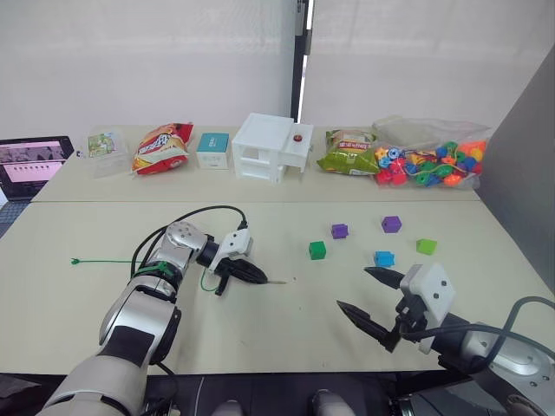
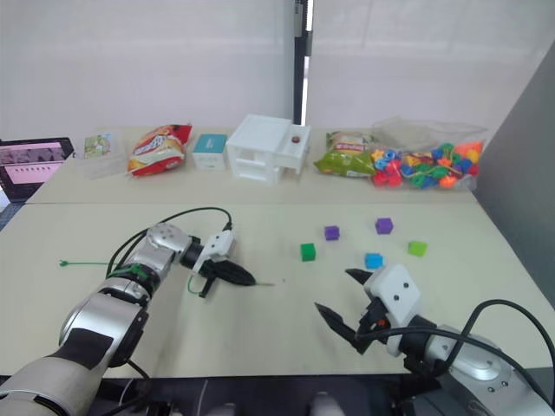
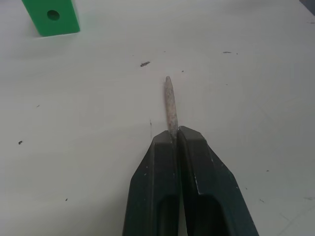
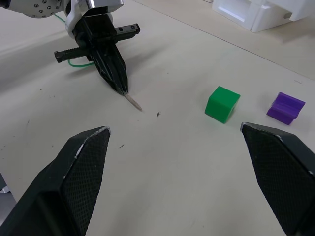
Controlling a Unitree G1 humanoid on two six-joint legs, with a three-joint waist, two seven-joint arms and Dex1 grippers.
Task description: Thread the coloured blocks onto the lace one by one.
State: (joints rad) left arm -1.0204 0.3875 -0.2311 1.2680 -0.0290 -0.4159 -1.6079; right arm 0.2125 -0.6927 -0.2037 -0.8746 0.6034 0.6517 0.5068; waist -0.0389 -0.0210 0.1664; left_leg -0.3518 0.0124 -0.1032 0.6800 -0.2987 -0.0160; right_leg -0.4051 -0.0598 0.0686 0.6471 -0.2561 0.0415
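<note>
Left wrist view — lace (image 3: 170, 105) tip pinched in left pincer (image 3: 175, 140).

**Things at the back of the desk**

A laptop (image 1: 33, 162) sits at the far left with its screen lit. Next come a small clear box (image 1: 106, 144), a red snack bag (image 1: 162, 147), a little teal box (image 1: 212, 149), a white drawer unit (image 1: 270, 147), a green snack bag (image 1: 349, 152) and a bag of bright beads (image 1: 430, 163).
</note>
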